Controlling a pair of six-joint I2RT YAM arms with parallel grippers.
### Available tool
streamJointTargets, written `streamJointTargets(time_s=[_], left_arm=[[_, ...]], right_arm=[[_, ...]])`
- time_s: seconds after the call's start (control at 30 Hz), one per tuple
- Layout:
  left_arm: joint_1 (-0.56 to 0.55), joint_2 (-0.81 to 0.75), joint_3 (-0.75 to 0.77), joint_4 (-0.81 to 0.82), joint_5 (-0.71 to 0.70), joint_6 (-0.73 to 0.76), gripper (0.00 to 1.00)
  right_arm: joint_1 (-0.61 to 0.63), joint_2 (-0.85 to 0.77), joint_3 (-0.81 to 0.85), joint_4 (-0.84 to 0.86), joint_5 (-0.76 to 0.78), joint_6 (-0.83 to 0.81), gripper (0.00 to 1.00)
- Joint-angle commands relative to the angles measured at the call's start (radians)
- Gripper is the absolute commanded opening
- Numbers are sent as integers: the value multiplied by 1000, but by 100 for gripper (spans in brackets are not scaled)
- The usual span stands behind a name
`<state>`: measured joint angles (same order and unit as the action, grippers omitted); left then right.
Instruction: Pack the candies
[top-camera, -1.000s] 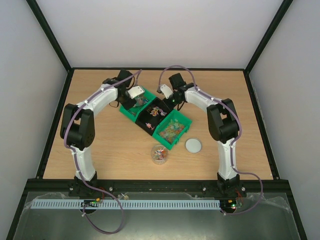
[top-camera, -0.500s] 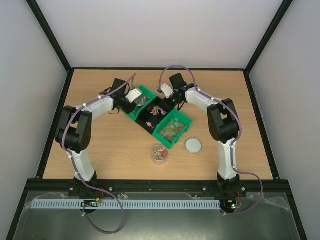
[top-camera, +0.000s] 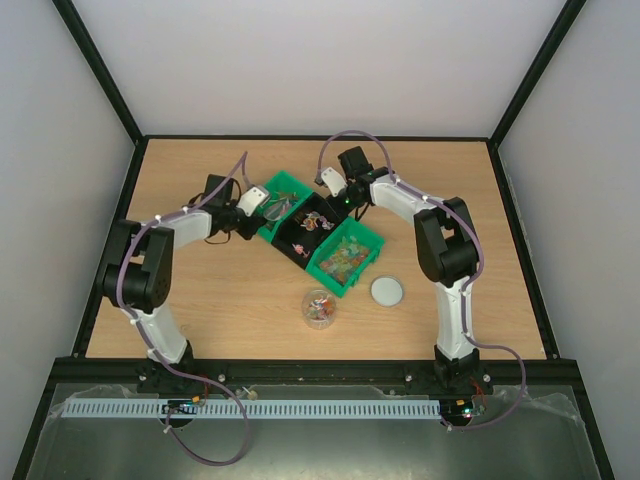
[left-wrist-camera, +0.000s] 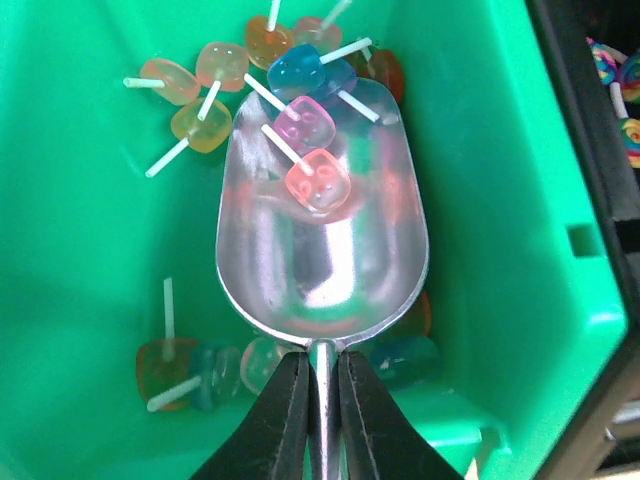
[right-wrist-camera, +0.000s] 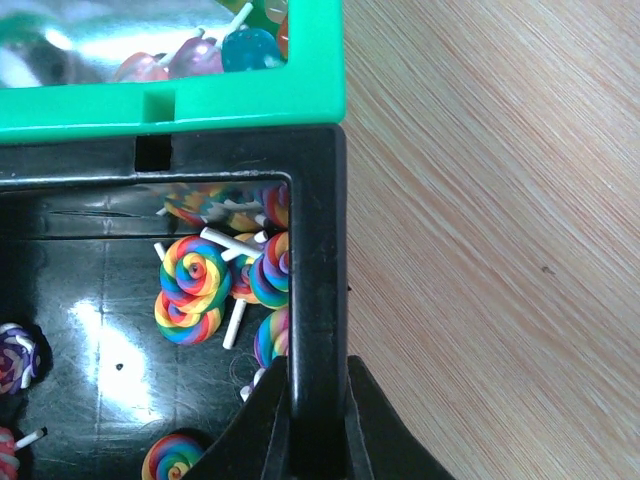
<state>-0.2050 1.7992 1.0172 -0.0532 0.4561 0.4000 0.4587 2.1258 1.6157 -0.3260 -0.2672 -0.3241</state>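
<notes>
Left wrist, left fingers (left-wrist-camera: 278, 420) clamping scoop (left-wrist-camera: 322, 250) with candies (left-wrist-camera: 318, 180) in green bin (left-wrist-camera: 480, 200), right fingers (right-wrist-camera: 255, 430) pinching black bin (right-wrist-camera: 316, 250)

The scoop (left-wrist-camera: 322, 240) is polished metal, basically a mirror. The green bin (left-wrist-camera: 80, 250) and black bin (right-wrist-camera: 100, 290) look like smooth glossy plastic. The candies (left-wrist-camera: 318, 180) are glassy, see-through. The table (right-wrist-camera: 480, 250) is matt wood grain.
</notes>
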Motion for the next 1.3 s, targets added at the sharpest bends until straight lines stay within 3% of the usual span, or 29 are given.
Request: streamJointTargets(time_s=[0.0,0.43,0.83,1.0,1.27], left_arm=[[10,-68,-69,64,89,6,2],[80,-160,-155,179,155,-17,2],[107,-221,-210,216,165,2,2],[140,-235,-228,244,222,-19,2],[176,-264,-279,336,347,-22,2]], right_arm=[[0,-1,-20,-26,61,24,5],[-22,-32,0,-61,-3,70,60],[-48,-74,76,-116,-74,132,80],[-56,-88,94,-133,-91,147,98],[-70,-115,104,-155,-108,161,99]])
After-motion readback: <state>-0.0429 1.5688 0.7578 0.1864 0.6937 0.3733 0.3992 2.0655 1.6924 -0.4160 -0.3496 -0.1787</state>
